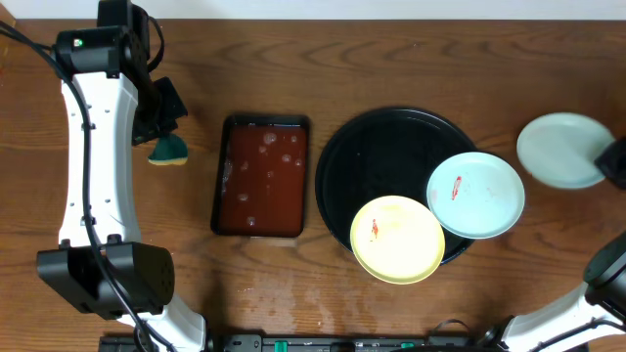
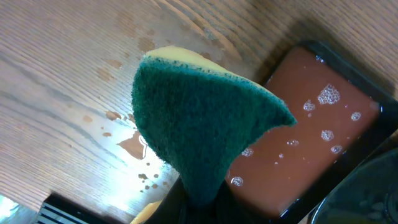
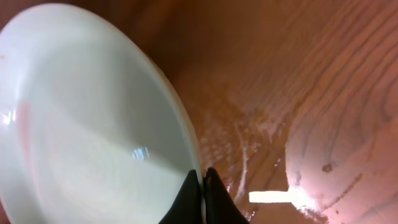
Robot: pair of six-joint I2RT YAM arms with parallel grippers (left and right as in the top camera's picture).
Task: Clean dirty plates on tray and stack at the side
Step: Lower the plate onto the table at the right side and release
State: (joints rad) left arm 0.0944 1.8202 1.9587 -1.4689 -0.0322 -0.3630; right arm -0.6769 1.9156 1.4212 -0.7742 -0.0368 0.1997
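The round black tray [image 1: 362, 161] holds a mint-blue plate [image 1: 476, 195] and a pale yellow plate [image 1: 397, 240], each with a small red smear. A second mint-blue plate [image 1: 562, 149] is off the tray at the far right; my right gripper [image 1: 612, 161] is shut on its rim [image 3: 200, 186], and the plate [image 3: 81, 124] fills the left of the right wrist view. My left gripper [image 1: 161, 122] is at the far left, shut on a green-and-yellow sponge [image 1: 169, 150], which hangs over the table in the left wrist view [image 2: 199, 118].
A brown rectangular tray [image 1: 261, 176] with a black rim, filled with bubbly liquid, sits between the sponge and the black tray; it also shows in the left wrist view [image 2: 311, 124]. Water drops lie on the wood by the sponge and under the right-hand plate.
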